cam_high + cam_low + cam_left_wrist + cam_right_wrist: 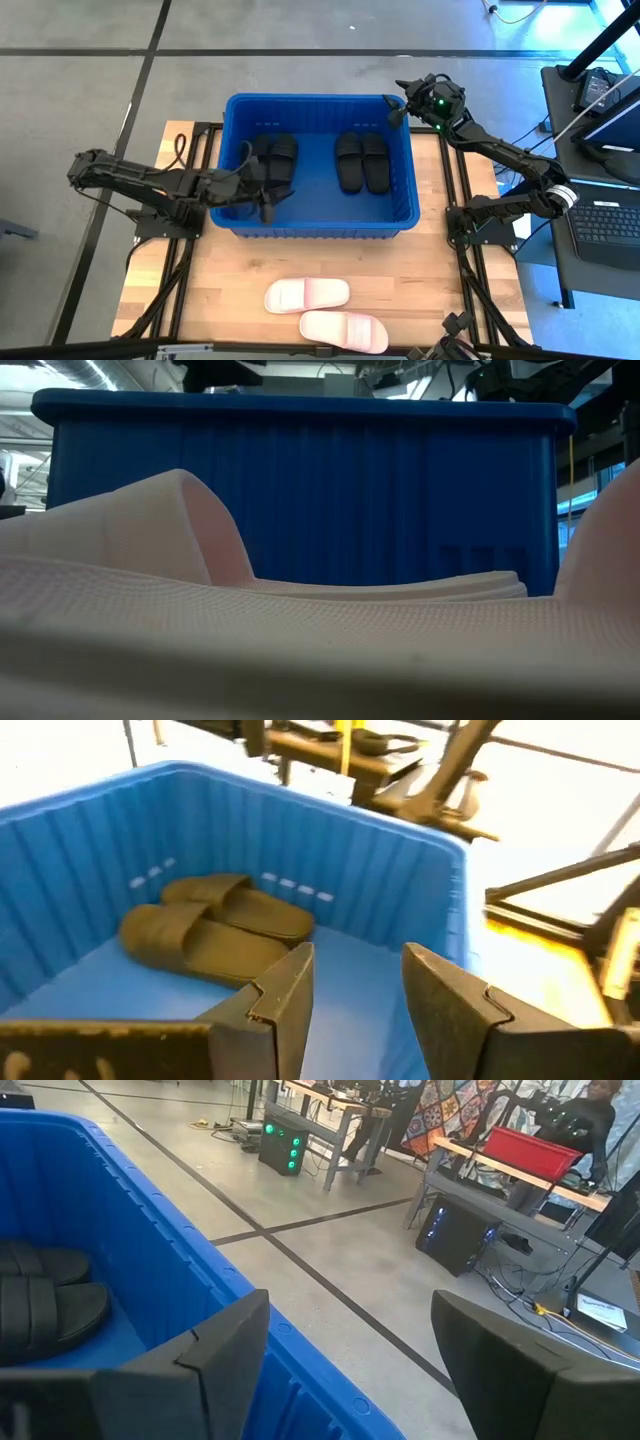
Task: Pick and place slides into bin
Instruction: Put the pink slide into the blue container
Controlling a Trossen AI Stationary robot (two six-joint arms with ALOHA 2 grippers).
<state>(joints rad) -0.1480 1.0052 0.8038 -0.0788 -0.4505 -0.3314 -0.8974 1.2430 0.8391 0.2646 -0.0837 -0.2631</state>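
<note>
The blue bin [318, 225] stands mid-table. Two pairs of black slides lie flat on its floor, one on the left [280, 155] and one on the right [361, 160]; the right pair also shows in the left wrist view [215, 925]. Two pale pink slides [307, 295] [343, 330] lie soles down on the table in front of the bin. My left gripper [268, 197] [355, 970] hovers open over the bin's near left part, nothing between its fingers. My right gripper [396, 105] [350, 1310] waits open above the bin's far right corner.
In the low view the pink slides [200, 560] fill the foreground, with the bin's near wall [400, 500] behind them. Metal frame rails [460, 215] run along both table sides. A desk with a laptop [605, 215] stands to the right of the table.
</note>
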